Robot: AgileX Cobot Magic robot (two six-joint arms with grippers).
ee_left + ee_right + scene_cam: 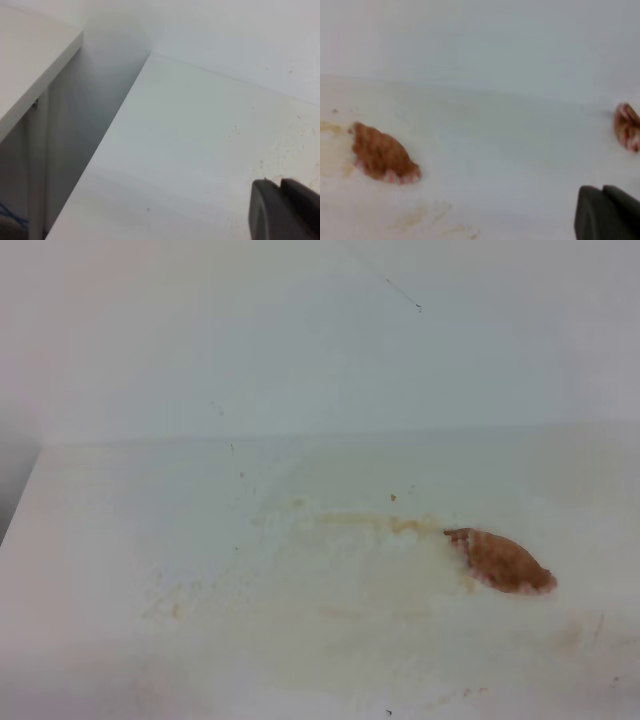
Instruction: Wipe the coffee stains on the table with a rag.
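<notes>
The table [130,540], a broad matt white surface with small dark specks, fills most of the high view and is backed by a plain white wall [300,330]. In the left wrist view its left edge is seen beside a gap, with a second white surface [30,55] standing beyond that gap.

Faint tan coffee stains [380,523] are smeared across the middle of the table, with paler patches spread below them.

The rag [500,560], a small lumpy brown cloth with a pink edge, lies on the table at the right end of the smears, touching them. It is held by neither arm. In the right wrist view another brownish, pink-edged scrap [627,126] is cut off at the right border.

The left gripper [280,186] is seen with its dark fingertips pressed together above bare table. The right gripper [603,191] is likewise closed on nothing, well apart from the rag.
</notes>
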